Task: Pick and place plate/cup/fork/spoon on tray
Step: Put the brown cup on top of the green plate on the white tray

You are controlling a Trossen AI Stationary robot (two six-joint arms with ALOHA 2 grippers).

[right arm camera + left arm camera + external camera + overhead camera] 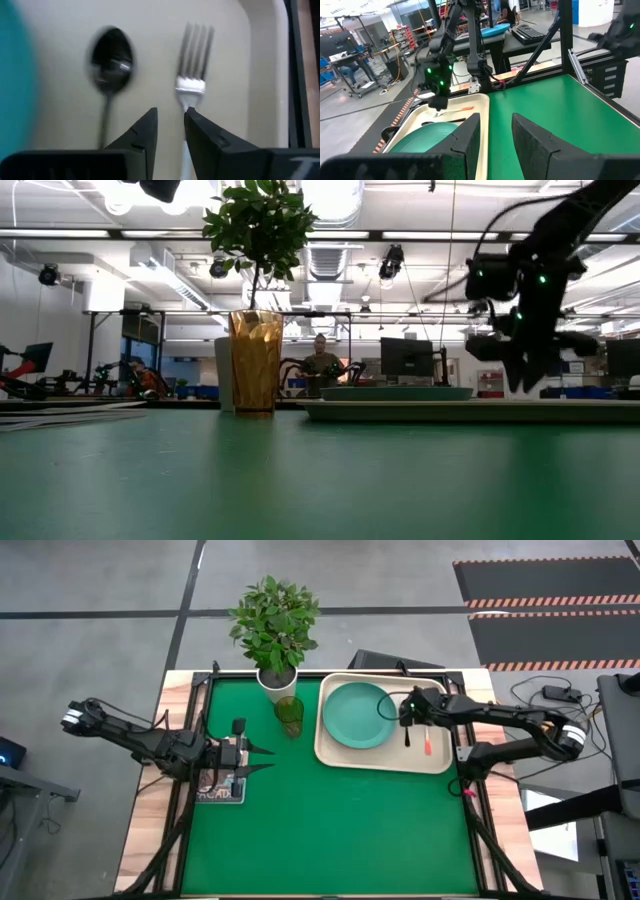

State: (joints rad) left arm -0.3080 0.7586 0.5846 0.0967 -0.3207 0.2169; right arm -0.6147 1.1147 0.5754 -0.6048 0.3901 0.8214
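Observation:
The cream tray [335,752] lies at the table's far right. On it lie the teal plate [357,715], the dark spoon [408,736] and the red-handled fork [427,743], side by side to the right of the plate. The tinted cup [289,716] stands on the green mat just left of the tray, and shows amber in the low view [255,365]. My right gripper [408,716] hovers over the tray, pointing down. It is open and empty above the spoon [111,55] and the fork [195,55]. My left gripper [262,759] is open and empty at the table's left.
A potted plant [275,625] in a white pot stands at the far edge, just behind the cup. A small printed card [220,787] lies under the left arm. The near half of the green mat [330,830] is bare.

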